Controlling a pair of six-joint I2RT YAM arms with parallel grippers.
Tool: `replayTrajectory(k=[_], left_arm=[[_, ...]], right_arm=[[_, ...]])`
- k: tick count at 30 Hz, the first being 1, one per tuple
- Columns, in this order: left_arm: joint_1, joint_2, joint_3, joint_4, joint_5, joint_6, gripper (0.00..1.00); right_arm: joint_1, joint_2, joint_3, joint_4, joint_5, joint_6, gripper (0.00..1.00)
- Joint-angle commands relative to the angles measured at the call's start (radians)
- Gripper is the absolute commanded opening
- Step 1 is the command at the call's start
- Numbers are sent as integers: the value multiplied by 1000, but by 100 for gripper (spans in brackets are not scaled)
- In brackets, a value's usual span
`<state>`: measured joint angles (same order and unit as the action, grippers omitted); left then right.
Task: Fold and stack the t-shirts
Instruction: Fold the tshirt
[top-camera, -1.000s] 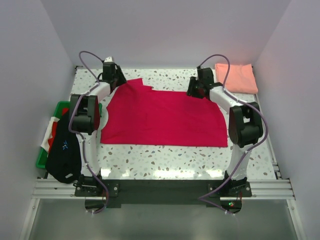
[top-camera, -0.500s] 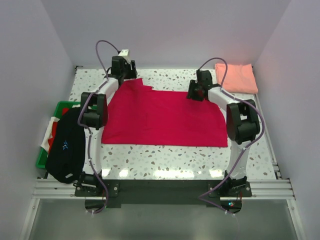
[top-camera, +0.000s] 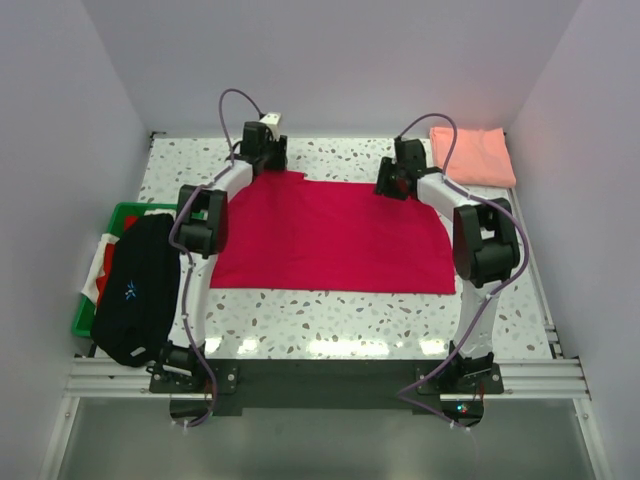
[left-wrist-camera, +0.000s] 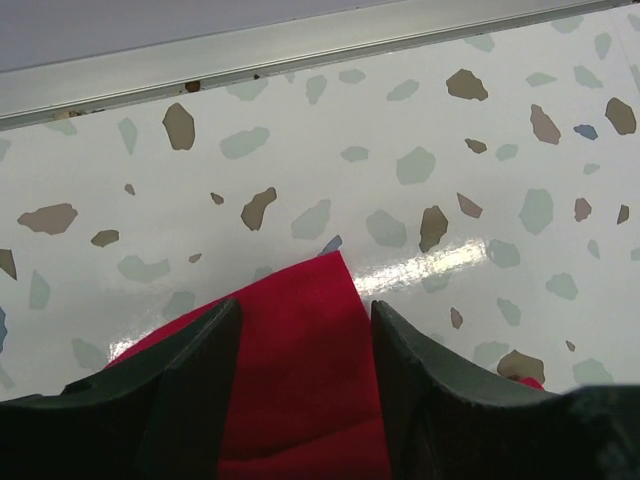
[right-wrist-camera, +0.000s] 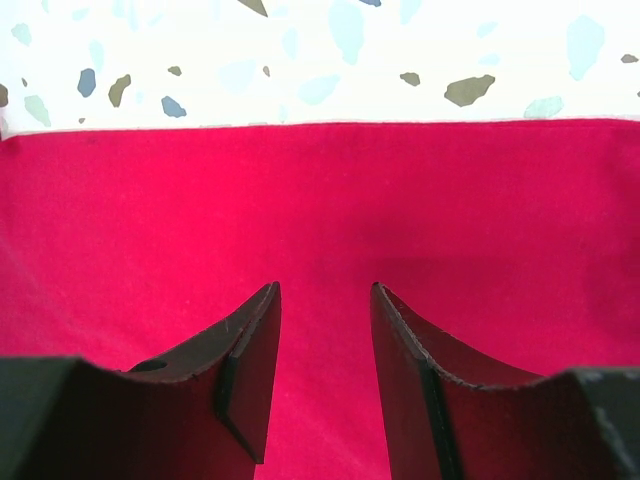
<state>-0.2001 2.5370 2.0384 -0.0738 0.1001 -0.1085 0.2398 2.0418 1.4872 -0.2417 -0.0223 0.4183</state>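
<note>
- The crimson red cloth t-shirt (top-camera: 330, 235) lay flat on the speckled white table (top-camera: 300, 320) (a folded salmon pink t-shirt (top-camera: 472, 155) sat far right).
- The left gripper (left-wrist-camera: 305, 318) gaped wide astride 1 far corner, gripping nothing.
- The right gripper (right-wrist-camera: 325, 295) hung partly open above the far edge, empty.

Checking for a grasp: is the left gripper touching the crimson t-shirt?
Cannot tell. Left wrist view: left gripper open astride a corner of the crimson t-shirt; no plain contact or gap.
</note>
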Motion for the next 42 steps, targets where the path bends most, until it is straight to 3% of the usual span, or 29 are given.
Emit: replayTrajectory(k=[1, 8, 16, 27, 36, 42], left_arm=[[-5, 9, 20, -14, -37, 4, 58], [-5, 8, -10, -6, -97, -17, 23], [4, -36, -29, 90, -163, -43, 0], [80, -50, -20, 83, -246, -229, 0], [137, -81, -67, 138, -140, -338, 0], [139, -103, -93, 183, -82, -355, 0]], right_arm=[[-10, -14, 19, 50, -21, -6, 45], [-16, -15, 24, 50, -33, -6, 45], [-20, -5, 27, 48, -41, -3, 45], [-31, -8, 24, 47, -33, -9, 45], [-51, 0, 25, 47, -27, -10, 45], [-134, 1, 47, 32, -10, 4, 47]])
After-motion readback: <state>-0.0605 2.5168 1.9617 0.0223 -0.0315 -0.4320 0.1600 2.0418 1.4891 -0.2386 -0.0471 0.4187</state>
